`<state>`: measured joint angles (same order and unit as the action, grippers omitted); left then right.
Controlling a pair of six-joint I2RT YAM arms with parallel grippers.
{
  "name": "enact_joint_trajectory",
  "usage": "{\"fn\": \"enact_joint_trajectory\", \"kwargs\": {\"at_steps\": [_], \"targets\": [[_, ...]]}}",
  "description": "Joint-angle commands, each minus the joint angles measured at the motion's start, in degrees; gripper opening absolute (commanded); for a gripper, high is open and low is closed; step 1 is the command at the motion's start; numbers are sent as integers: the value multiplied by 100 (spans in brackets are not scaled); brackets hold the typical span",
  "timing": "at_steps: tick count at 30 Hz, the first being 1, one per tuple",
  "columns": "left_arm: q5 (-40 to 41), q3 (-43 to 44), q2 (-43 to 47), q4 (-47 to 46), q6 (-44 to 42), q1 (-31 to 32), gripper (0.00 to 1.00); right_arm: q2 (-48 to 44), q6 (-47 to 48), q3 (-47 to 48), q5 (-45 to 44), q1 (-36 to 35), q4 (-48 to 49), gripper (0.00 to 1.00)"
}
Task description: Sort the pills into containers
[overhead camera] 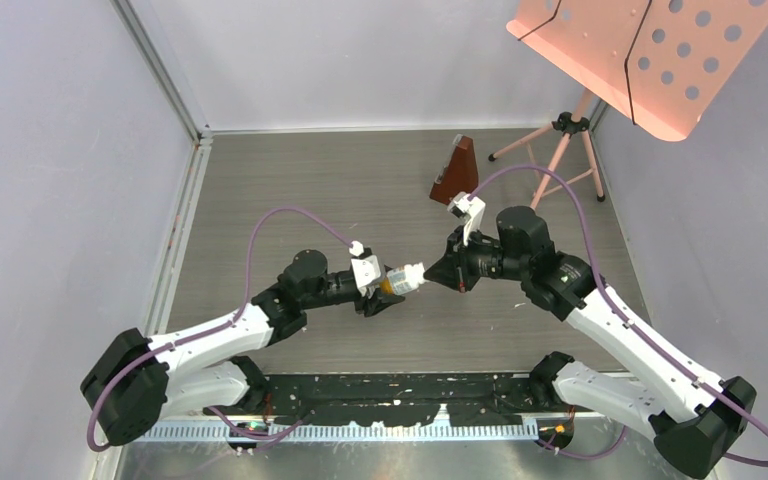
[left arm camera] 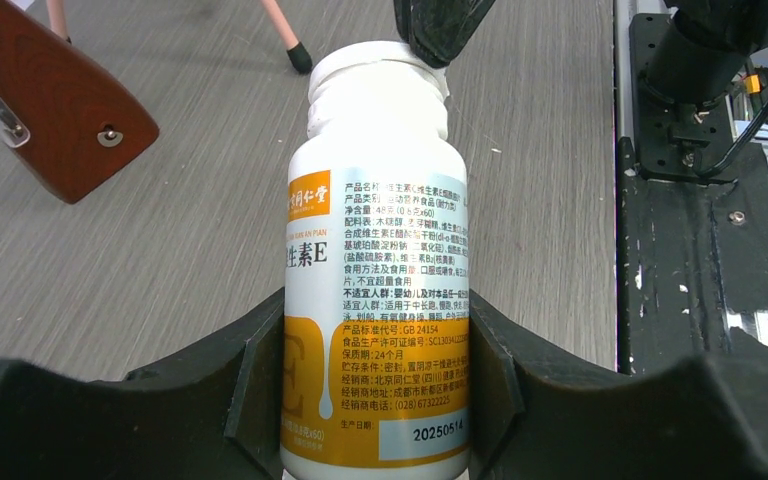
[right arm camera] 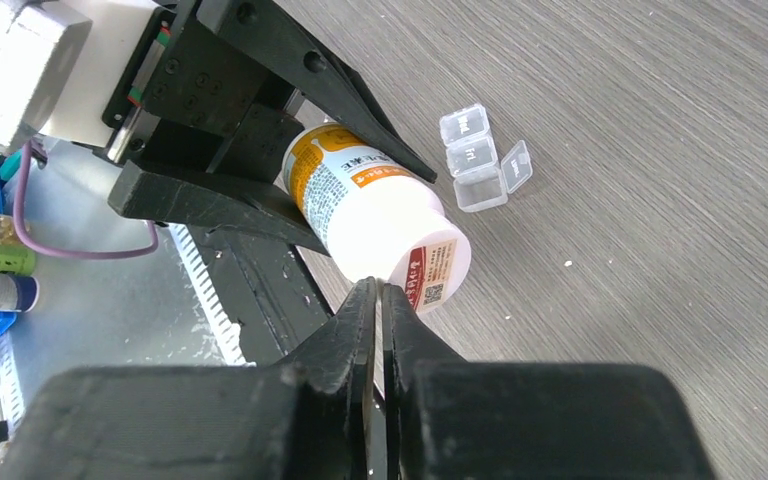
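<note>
Gripping the white pill bottle [left arm camera: 375, 230] around its body, my left claw [left arm camera: 375, 392] holds it sideways above the tabletop [right arm camera: 660, 200]. My right claw [right arm camera: 379, 295] is fully closed on nothing, its tips at the bottle's cap [left arm camera: 375, 85]. The clear strip box [right arm camera: 480, 160] lies on the tabletop nearby, with one lid flipped open.

Clear plast. containers [right arm camera: 480, 160], glossy bottle [right arm camera: 370, 210], woodgrain tbl [right arm camera: 660, 150]
</note>
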<state>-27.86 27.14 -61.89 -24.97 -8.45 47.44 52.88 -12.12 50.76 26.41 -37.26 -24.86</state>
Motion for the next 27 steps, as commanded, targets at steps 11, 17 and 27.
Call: {"fn": "enact_joint_trajectory", "kwargs": {"at_steps": [11, 17, 27], "targets": [[-246, 77, 195, -538, -215, 46, 0, -84, 70, 5, -131, 111, 403, 27], [-135, 56, 303, -672, -152, 46, 0, -241, -373, -315, -127, 147, 744, 92], [-238, 140, 208, -999, 188, 37, 1, -40, -1737, -993, 733, 145, 2663, 86]]}}
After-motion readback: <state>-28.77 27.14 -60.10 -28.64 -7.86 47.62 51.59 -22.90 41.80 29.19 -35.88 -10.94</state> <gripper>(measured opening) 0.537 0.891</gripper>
